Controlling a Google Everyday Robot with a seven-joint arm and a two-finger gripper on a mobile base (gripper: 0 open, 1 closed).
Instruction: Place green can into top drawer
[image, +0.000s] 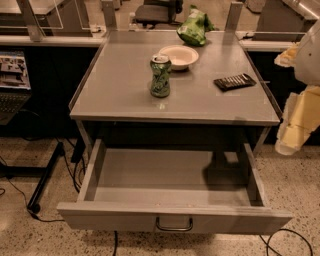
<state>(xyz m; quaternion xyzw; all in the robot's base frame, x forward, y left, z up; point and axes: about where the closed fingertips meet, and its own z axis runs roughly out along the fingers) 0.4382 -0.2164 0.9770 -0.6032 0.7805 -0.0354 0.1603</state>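
Green can (160, 76) upright on table (115, 95), label unreadable; top drawer (110, 218) open; hand (299, 122) at right edge, openness cannot tell.

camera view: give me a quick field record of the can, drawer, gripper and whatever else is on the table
green can: upright on the table, left of centre
top drawer: pulled open, can not in it
white bowl: just behind the can, to its right
green snack bag: at the table's back edge
dark flat item: right side of the tabletop
gripper: right edge of view, beside the table, well apart from the can
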